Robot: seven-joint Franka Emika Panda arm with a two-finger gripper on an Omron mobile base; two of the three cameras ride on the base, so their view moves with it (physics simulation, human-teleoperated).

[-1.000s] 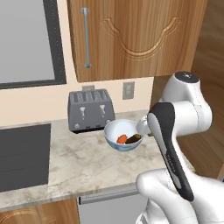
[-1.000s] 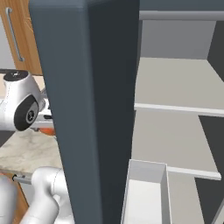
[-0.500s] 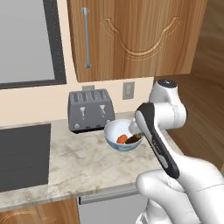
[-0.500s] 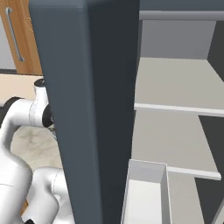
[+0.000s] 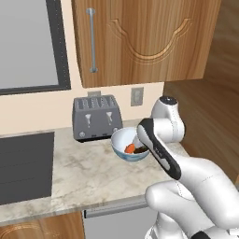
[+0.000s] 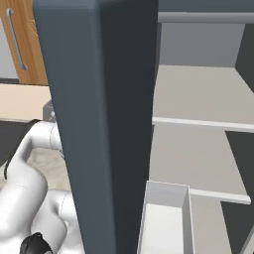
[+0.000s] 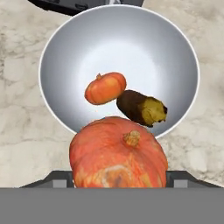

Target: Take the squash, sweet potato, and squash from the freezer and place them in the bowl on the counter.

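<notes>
In the hand view a large orange squash point(image 7: 118, 157) sits between my gripper's point(image 7: 118, 177) jaws, which are shut on it, just over the near rim of the bowl point(image 7: 65, 39). A small orange squash point(image 7: 105, 87) and a brown sweet potato point(image 7: 141, 107) lie on the bowl's white inside. In the left base view the bowl point(image 5: 122, 140) stands on the counter point(image 5: 70, 172) in front of the toaster, with my hand point(image 5: 141, 147) low over its right side. The freezer's dark door point(image 6: 99, 124) stands open in the right base view, beside pale shelves point(image 6: 198, 99).
A grey toaster point(image 5: 95, 116) stands against the wall right behind the bowl. A dark cooktop point(image 5: 23, 168) lies at the counter's left. A brown wooden cupboard point(image 5: 140, 42) hangs above. A clear drawer point(image 6: 163, 218) sticks out low in the freezer.
The arm has swung left and down, carrying the large squash over the bowl. The bowl and its contents have not moved.
</notes>
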